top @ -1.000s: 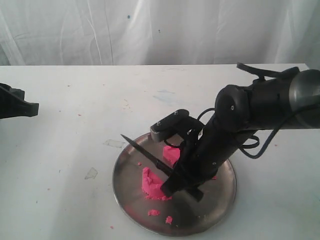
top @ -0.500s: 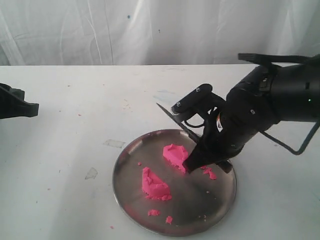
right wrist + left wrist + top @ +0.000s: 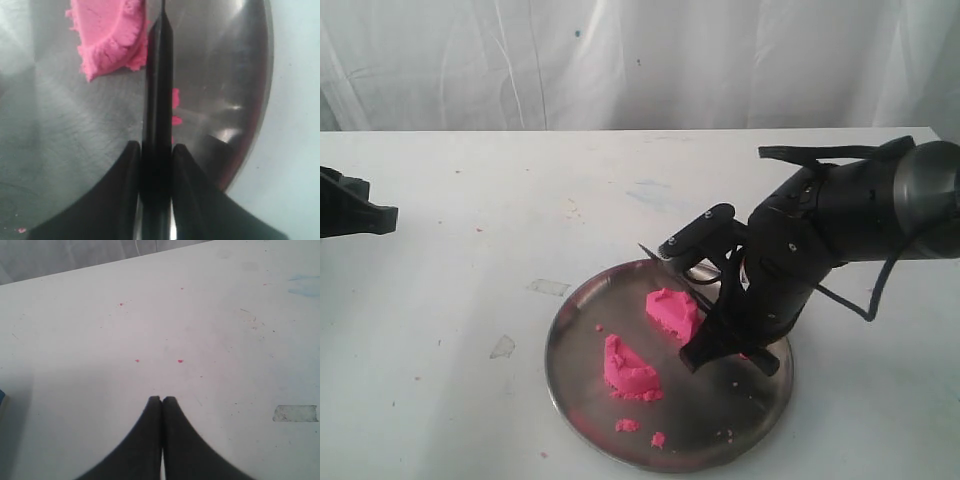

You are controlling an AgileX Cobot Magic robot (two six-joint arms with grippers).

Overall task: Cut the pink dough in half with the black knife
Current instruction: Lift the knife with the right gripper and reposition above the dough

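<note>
Checking right end effector (image 3: 156,147): found pinching the black knife (image 3: 159,75) by its handle, fingers (image 3: 127,170) parted only as far as the handle between them. Seen from the exterior view with the blade slanting up and back toward the left, handle end low over the right half of a round steel plate (image 3: 560,380).

Located the pink dough (image 3: 672,310) on that plate as two separate wedge-shaped chunks: one near the middle, just beside the knife, the other (image 3: 628,370) toward the front left, with bare metal between them. Cannot tell whether the blade touches the nearer chunk.

Noted small pink crumbs (image 3: 628,425) near the plate's front rim, and more on the metal beside the knife.

Checked left end effector (image 3: 162,399): fingertips pressed together, holding nothing, poised over the white surface (image 3: 470,200) at the far left, well apart from the plate.

Recorded a scrap of clear tape (image 3: 550,287) stuck to the surface left of the plate, scattered pink specks and scuff marks, and a white curtain (image 3: 620,60) behind.
</note>
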